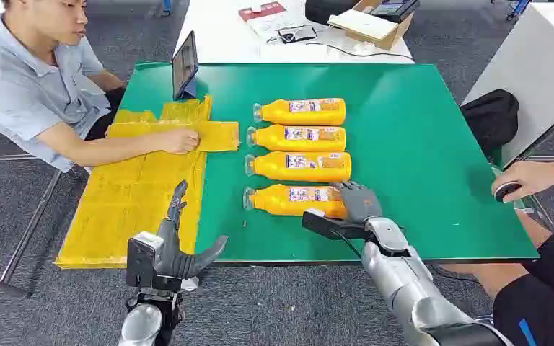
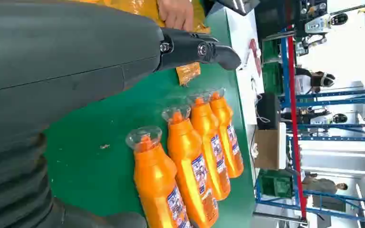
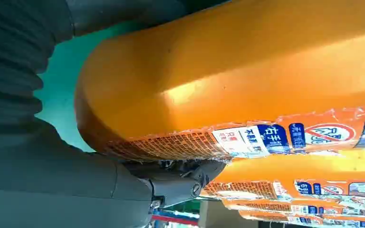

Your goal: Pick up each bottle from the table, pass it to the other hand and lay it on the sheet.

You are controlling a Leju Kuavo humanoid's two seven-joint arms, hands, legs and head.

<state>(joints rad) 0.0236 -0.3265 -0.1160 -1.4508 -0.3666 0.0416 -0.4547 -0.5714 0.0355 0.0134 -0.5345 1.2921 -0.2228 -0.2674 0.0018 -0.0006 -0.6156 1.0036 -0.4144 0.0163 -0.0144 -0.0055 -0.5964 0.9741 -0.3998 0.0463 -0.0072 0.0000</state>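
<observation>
Four orange bottles [image 1: 300, 156] lie in a row beyond the right robot hand [image 1: 358, 202]; one yellow sheet [image 1: 137, 194] lies ahead of the left robot hand [image 1: 177, 249].

Head view: high on the robot, facing forward and down over the whole worktop [image 1: 418, 144], both hands below.
Left wrist view: behind the left hand [image 2: 52, 95], turned sideways, looking across four bottles [image 2: 190, 161] beyond its fingers.
Right wrist view: very near, pressed against the nearest bottle [image 3: 228, 76].
Shared: the bottle row.
</observation>
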